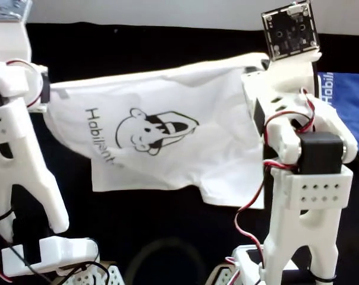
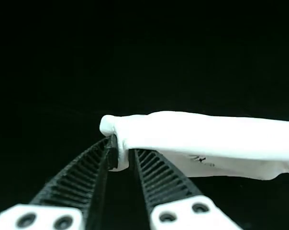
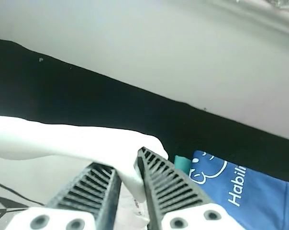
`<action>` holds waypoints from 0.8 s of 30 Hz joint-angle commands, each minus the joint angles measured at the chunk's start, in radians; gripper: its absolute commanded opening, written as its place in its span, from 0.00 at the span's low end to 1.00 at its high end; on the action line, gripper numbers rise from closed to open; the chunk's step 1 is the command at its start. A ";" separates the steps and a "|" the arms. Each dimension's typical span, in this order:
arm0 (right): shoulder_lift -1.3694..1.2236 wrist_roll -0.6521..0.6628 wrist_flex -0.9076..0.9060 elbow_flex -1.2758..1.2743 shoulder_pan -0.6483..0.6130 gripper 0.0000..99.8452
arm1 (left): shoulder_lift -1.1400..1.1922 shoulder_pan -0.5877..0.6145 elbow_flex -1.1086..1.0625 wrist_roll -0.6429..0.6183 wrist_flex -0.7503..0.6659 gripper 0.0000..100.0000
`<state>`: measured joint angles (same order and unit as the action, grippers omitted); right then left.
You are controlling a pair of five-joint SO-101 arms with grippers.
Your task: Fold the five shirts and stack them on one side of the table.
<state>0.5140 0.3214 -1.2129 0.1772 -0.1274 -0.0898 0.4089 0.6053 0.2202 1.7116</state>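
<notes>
A white shirt [image 1: 167, 133] with a black cartoon print hangs stretched above the black table, held up between the two arms. The left gripper [image 2: 121, 152] is shut on one corner of the white shirt [image 2: 192, 136], near the left edge in the high view. At the other top corner the right gripper [image 3: 129, 167] is shut on the white shirt [image 3: 63, 139], below the camera module [image 1: 291, 29] in the high view. A blue shirt [image 1: 346, 107] lies flat at the table's far right, and the blue shirt [image 3: 240, 191] also lies beyond the right gripper.
The black table cloth [image 1: 138, 41] runs back to a pale wall [image 3: 159, 52]. Both arms' white bases [image 1: 54, 252] stand at the table's front edge. A teal item [image 3: 182, 164] peeks out beside the blue shirt.
</notes>
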 commanded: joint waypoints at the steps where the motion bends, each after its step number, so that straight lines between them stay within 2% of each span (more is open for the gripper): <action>1: 0.025 0.017 -0.025 0.113 -0.001 0.01 | -0.016 0.035 0.077 0.005 0.018 0.01; 9: 0.028 0.017 -0.200 0.320 -0.004 0.01 | -0.038 0.039 0.179 0.000 0.049 0.01; 18: 0.038 0.017 -0.237 0.464 -0.001 0.01 | -0.260 0.039 0.179 0.002 0.049 0.01; 24: 0.039 0.014 -0.361 0.642 -0.004 0.01 | -0.407 0.039 0.179 0.003 0.049 0.01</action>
<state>0.5386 0.3322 -1.5336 0.7173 -0.1274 -0.4365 0.4289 0.7603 0.2202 1.7576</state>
